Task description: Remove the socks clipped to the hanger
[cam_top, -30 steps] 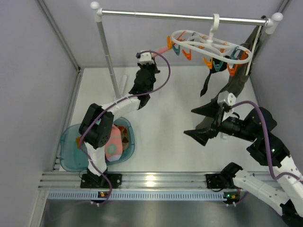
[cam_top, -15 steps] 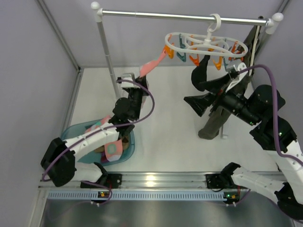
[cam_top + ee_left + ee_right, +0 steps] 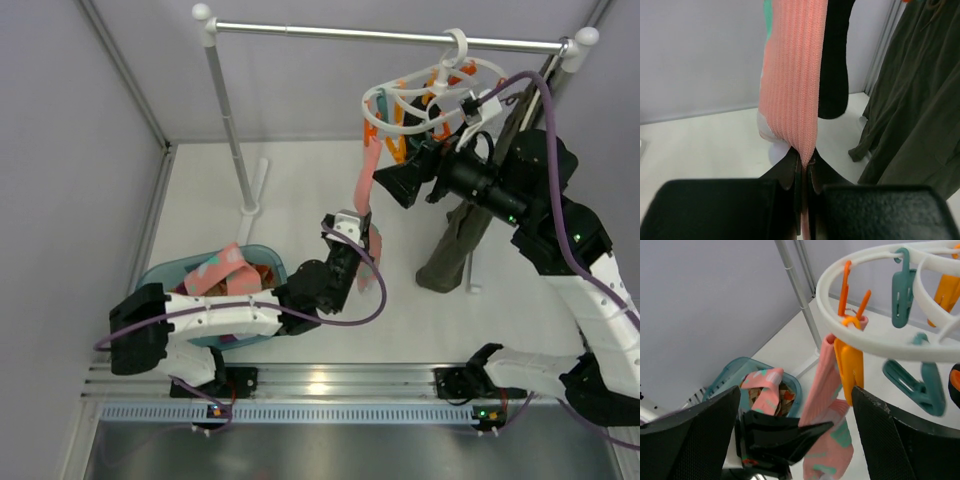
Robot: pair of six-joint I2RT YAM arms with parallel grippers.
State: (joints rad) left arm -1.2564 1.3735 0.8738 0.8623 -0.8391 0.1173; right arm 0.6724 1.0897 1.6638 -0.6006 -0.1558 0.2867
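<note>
Evidently left end effector (image 3: 802,165) was clenched on middle of pink sock (image 3: 790,75). Sock's long axis ran straight up from it, taut, to orange clip (image 3: 849,365) on hanger (image 3: 880,342). Right end effector (image 3: 392,184) was released, fingers spread, nearer clip, just below hanger. Pull judged to go downward along sock.

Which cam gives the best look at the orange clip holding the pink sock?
Right wrist: the orange clip sits mid-frame, clamped at the top of the pink sock under the white hanger. Top external shows it only as a small orange speck among other clips. Left wrist shows just the sock; the clip is out of frame above.
</note>
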